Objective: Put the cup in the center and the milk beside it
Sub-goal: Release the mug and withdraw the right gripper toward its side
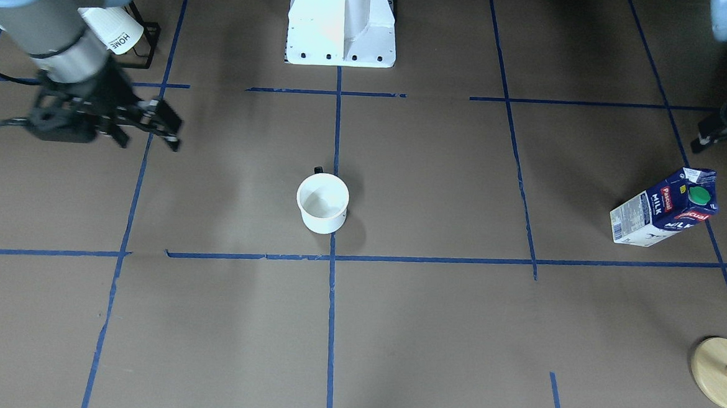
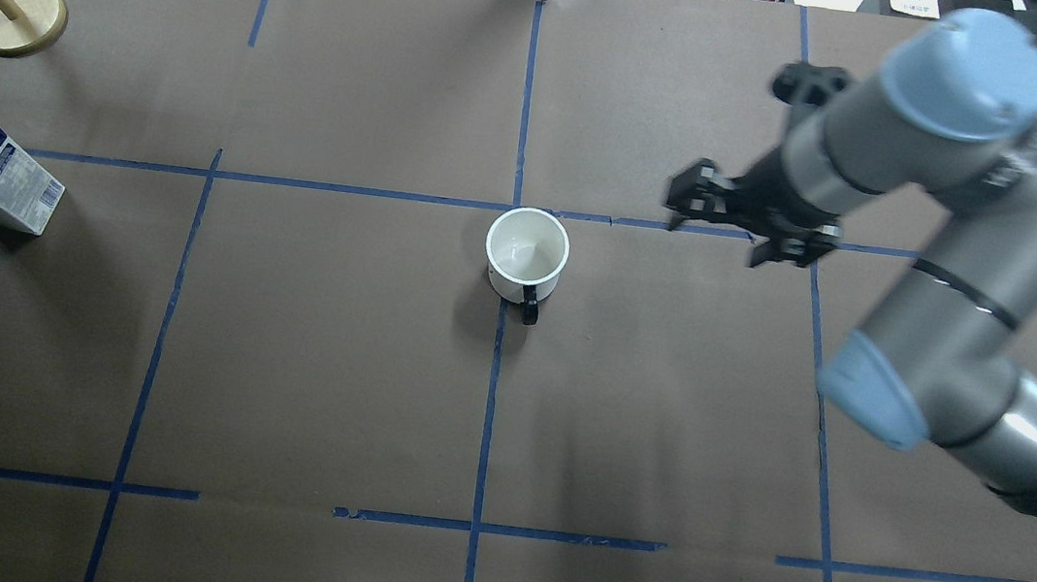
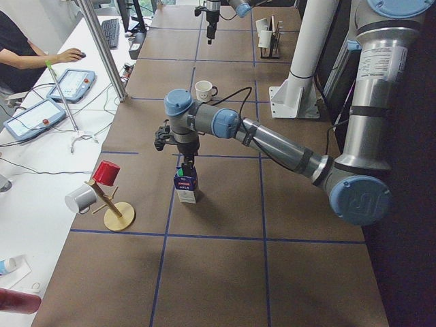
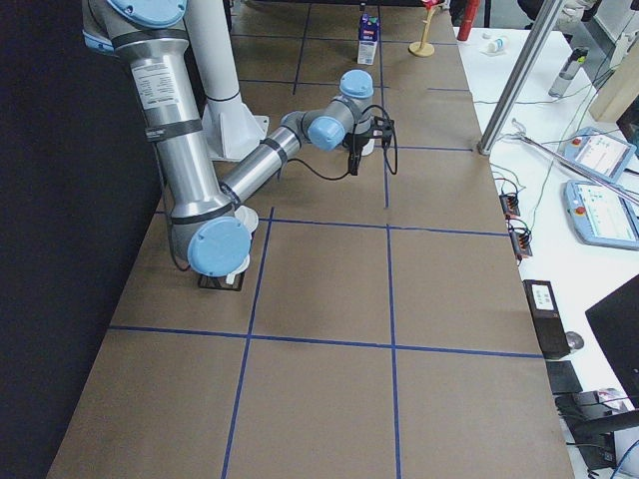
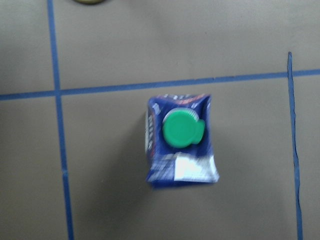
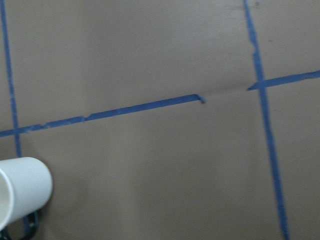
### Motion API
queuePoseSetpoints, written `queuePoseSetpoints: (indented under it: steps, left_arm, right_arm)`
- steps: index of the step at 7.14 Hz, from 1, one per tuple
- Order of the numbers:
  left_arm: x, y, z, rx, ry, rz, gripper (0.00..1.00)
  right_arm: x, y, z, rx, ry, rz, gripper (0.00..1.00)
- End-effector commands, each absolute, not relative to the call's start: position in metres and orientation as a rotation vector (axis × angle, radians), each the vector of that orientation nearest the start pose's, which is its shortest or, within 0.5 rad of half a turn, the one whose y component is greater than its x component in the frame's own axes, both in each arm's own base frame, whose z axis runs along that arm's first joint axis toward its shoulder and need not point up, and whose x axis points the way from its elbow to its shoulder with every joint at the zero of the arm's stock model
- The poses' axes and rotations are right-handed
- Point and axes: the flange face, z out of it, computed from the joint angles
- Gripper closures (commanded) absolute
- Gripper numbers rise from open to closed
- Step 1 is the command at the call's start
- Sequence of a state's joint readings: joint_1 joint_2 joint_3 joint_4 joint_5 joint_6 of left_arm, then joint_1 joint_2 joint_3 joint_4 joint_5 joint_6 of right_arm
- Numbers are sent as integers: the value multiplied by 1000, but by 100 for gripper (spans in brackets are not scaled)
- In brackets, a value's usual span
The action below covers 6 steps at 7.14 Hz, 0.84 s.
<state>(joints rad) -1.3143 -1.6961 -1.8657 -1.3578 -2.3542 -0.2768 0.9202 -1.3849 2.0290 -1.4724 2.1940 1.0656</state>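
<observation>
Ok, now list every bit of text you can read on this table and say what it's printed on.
"Pascual": red label on the milk carton.
"MILK": white letters on the same carton, beside the brand.
"HOME": black letters on the ribbed white mug.
Fine print on the carton's white side panel: too small to read.
The cup: no lettering visible in these views.

Even light, soft shadows, blurred wrist views.
</observation>
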Motion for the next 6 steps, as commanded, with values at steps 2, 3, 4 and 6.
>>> queuePoseSetpoints:
  steps: [2,3,4,6]
  left_arm:
    - [111,-567,494,-57,798,69,0]
    - [115,-569,503,-54,800,78,0]
    - [121,-566,509,-60,797,91,0]
    - [130,-564,516,-82,792,96,0]
  right_arm:
    - [-194,-435,390,29,-893,72,0]
    - [-194,-435,391,28,-891,73,0]
    - [-194,-435,391,28,-891,73,0]
    - [-195,-436,392,26,-887,77,0]
